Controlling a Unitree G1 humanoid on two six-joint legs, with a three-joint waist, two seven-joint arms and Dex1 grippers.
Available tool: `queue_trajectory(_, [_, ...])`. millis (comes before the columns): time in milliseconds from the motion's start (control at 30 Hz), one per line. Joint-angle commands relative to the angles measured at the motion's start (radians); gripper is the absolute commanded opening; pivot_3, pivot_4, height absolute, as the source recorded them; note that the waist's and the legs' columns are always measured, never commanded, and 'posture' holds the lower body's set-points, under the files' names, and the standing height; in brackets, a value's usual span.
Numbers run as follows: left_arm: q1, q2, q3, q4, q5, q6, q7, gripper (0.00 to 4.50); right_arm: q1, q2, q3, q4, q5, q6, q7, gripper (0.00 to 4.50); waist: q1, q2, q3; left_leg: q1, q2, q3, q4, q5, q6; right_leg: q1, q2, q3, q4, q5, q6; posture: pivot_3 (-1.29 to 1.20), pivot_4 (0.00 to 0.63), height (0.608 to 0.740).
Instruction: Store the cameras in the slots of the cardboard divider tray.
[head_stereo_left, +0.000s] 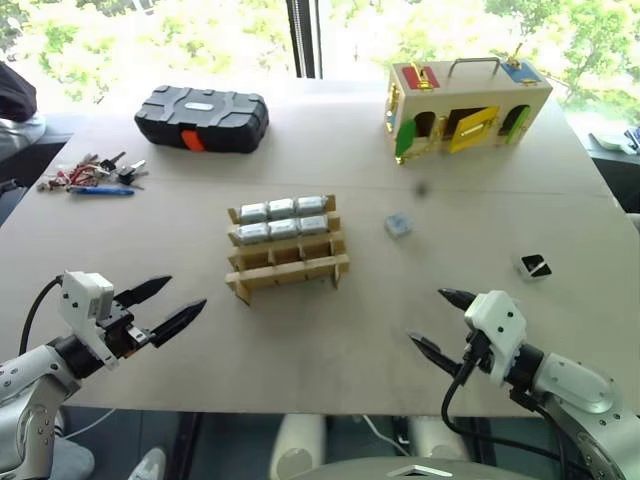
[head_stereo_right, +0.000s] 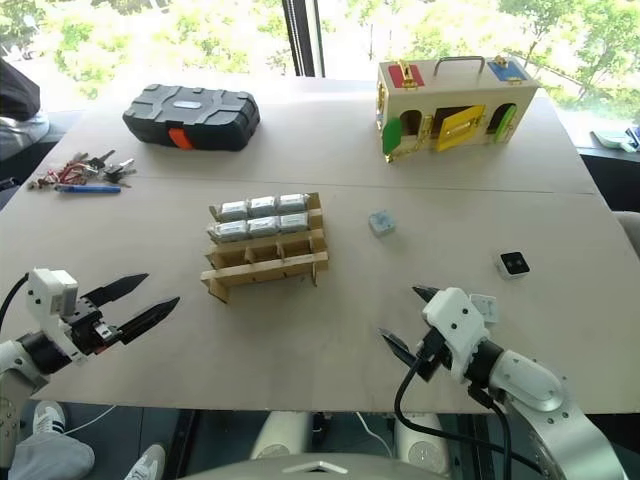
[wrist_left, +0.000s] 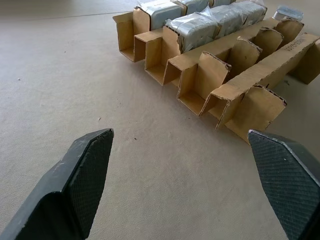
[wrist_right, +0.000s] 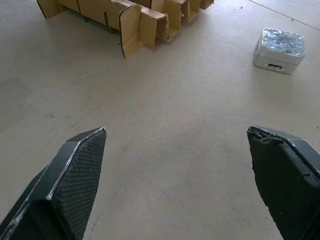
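Fingers (head_stereo_left: 160, 306) of the left gripper (head_stereo_left: 163, 306) and of the right gripper (head_stereo_left: 440, 322) are spread wide apart, holding and touching nothing above the pale counter (head_stereo_left: 330, 330). Between them, farther back, sits the light-brown cardboard divider tray (head_stereo_left: 287, 262); 6 silver-grey block cameras (head_stereo_left: 283, 219) fill its 2 far rows. 1 more silver-grey camera (head_stereo_left: 398, 225) lies loose just right of the tray.

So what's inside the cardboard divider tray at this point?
Six cameras fill the two far rows of the cardboard divider tray, three per row. The two near rows look empty, though their slot floors are partly hidden by the strips.
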Motion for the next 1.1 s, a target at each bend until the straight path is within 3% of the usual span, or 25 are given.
queue_trajectory(33, [-0.042,0.014,0.022,-0.009,-0.039,0.019,0.003,4.46,-0.027,-0.001,-0.016,-0.054,0.012,0.006,-0.011,4.50,0.000,-0.001,0.000,0.000,0.000,0.000,0.000,0.000,0.000,0.000,0.000,0.000,0.000,0.000,0.000,0.00,0.150,0.740])
queue_trajectory(233, [-0.168,0.051,0.037,0.007,-0.173,0.164,-0.022,4.46,-0.077,-0.006,-0.082,-0.094,0.015,0.062,-0.057,4.50,0.004,-0.002,-0.001,0.000,0.006,0.007,0.002,0.000,0.000,0.000,0.001,-0.005,0.001,-0.002,0.003,0.00,0.150,0.740])
queue_trajectory(333, [-0.198,0.089,0.045,-0.024,-0.265,0.217,-0.122,4.46,-0.088,-0.016,-0.172,-0.153,0.072,0.176,-0.087,4.50,0.001,-0.002,-0.001,0.000,0.006,0.009,0.002,0.000,0.000,0.000,0.003,-0.005,0.001,0.000,0.000,0.00,0.150,0.740])
queue_trajectory(433, [-0.164,0.141,-0.009,-0.083,-0.250,0.148,-0.339,4.46,-0.040,-0.072,-0.284,-0.224,0.086,0.311,-0.095,4.50,0.001,-0.002,-0.001,0.000,0.006,0.013,0.001,0.001,0.002,-0.001,0.004,-0.005,0.001,0.000,0.000,0.00,0.150,0.740])
queue_trajectory(633, [-0.232,0.137,-0.122,-0.181,-0.270,0.138,-0.444,4.46,0.047,-0.074,-0.476,-0.228,0.194,0.544,-0.102,4.50,0.011,-0.002,-0.002,0.000,0.006,0.014,0.002,-0.001,-0.001,0.000,0.002,-0.005,0.001,0.000,0.000,0.00,0.150,0.740])
queue_trajectory(1100, [-0.368,0.137,-0.232,-0.195,-0.259,0.118,-0.488,4.46,-0.096,0.165,-0.414,-0.185,0.156,0.841,-0.383,4.50,0.000,-0.001,-0.002,0.000,0.008,0.016,0.003,0.002,0.004,-0.001,0.007,-0.004,0.002,-0.001,0.002,0.00,0.150,0.740])
